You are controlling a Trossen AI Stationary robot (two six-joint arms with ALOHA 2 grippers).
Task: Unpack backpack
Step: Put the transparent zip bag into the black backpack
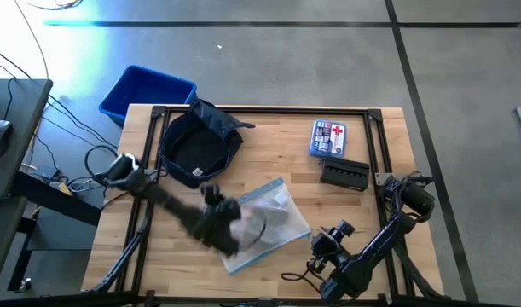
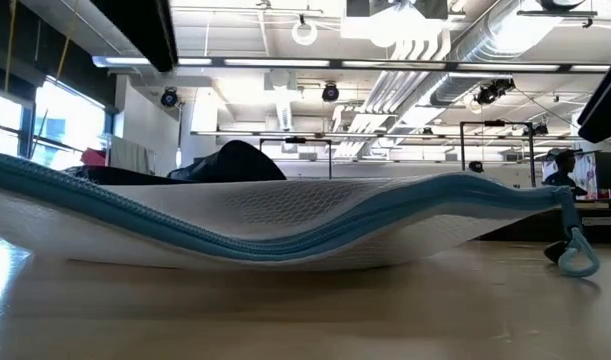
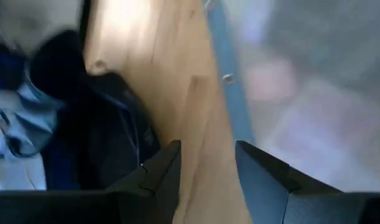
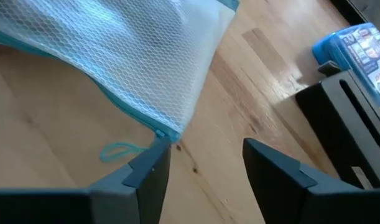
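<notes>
the right gripper (image 1: pixel 328 241) hangs low over the near right part of the bench (image 1: pixel 362 213), jaws parted with nothing between them; in its wrist view the corner of the mesh pouch (image 4: pixel 134 56) lies just past one fingertip, the zip pull loop (image 4: pixel 118 150) flat on the wood beside it. the left gripper (image 1: pixel 216 215) sits a little further in, over the pouch's left end near the middle of the bench, jaws also apart and empty, bare wood showing in the gap. the pouch (image 1: pixel 264 223) lies flat between the two arms, its long axis running on a diagonal from the near edge towards the centre.

now the thing that matters: the backpack (image 1: pixel 199 141) sits towards the far left corner of the bench, mouth open upward, dark lining showing. it lies beyond the left gripper, further in and slightly left, so the left arm looks much the nearer; the right arm is well apart from it, with the pouch in between. a reach into the bag would likely go over its near rim.

further right, near the far edge, the first aid box (image 1: pixel 327 138) rests just beyond the black case (image 1: pixel 344 174). off the bench's far left corner stands the blue bin (image 1: pixel 147 91).

whether anything remains inside the backpack cannot be told: its interior reads only as dark. from the low view the pouch (image 2: pixel 285 220) blocks nearly everything, with just a dark hump of the bag above it.
</notes>
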